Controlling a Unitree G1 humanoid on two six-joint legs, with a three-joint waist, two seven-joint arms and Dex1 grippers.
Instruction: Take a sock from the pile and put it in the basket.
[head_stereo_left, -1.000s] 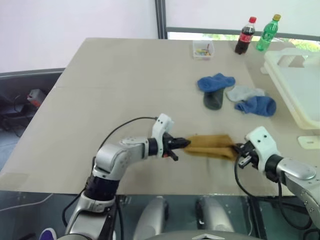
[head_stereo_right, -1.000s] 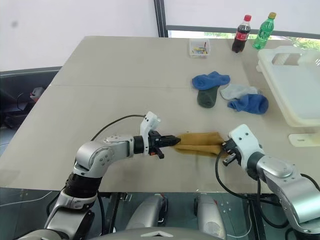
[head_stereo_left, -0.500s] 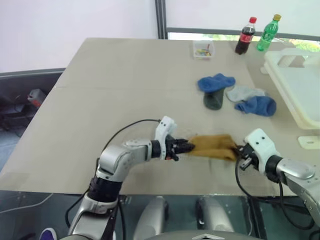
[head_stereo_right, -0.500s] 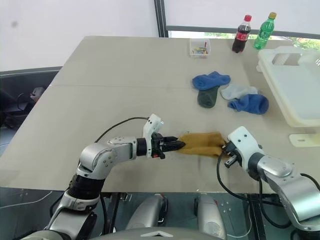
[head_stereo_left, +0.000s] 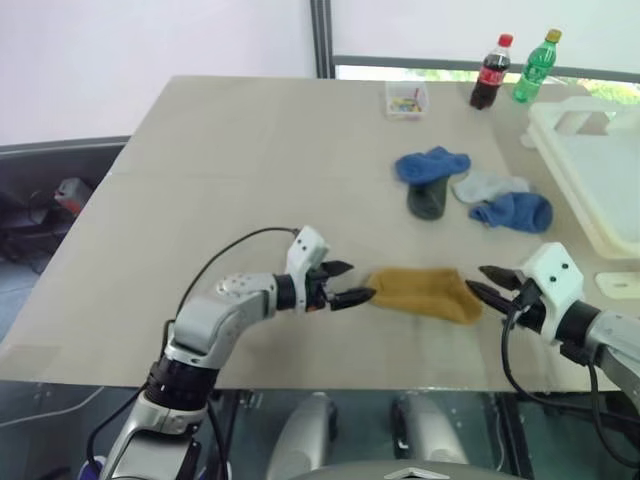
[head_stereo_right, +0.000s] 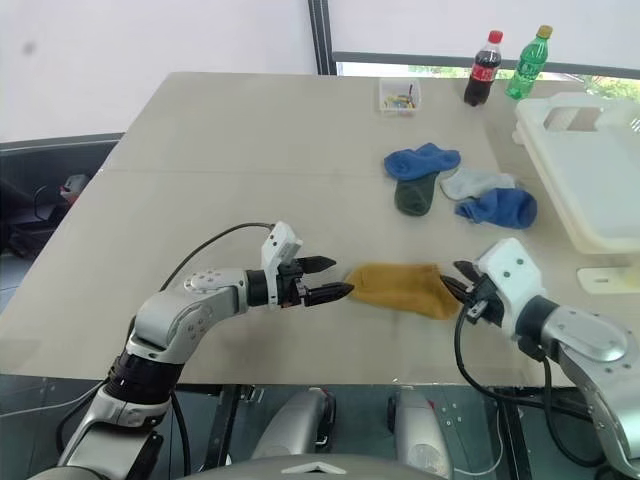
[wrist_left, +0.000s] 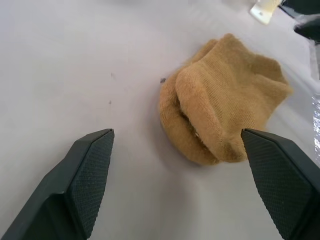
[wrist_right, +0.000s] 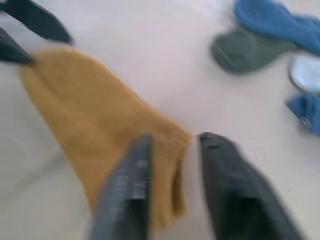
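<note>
Beige counter (head_stereo_left: 230, 170): the mustard sock (head_stereo_left: 422, 293) lies flat between the spread left claw (head_stereo_left: 342, 284) and slightly parted right claw (head_stereo_left: 490, 282), pile (head_stereo_left: 470, 190) beyond, basket (head_stereo_left: 590, 160) far right.

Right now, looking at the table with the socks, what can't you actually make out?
- basket: its right part is cut off by the edge in both eye views, so the inside is unreadable.
- small clear box: contents too small to name.
- right gripper: motion blur in the right wrist view hides whether it touches the mustard sock.
</note>
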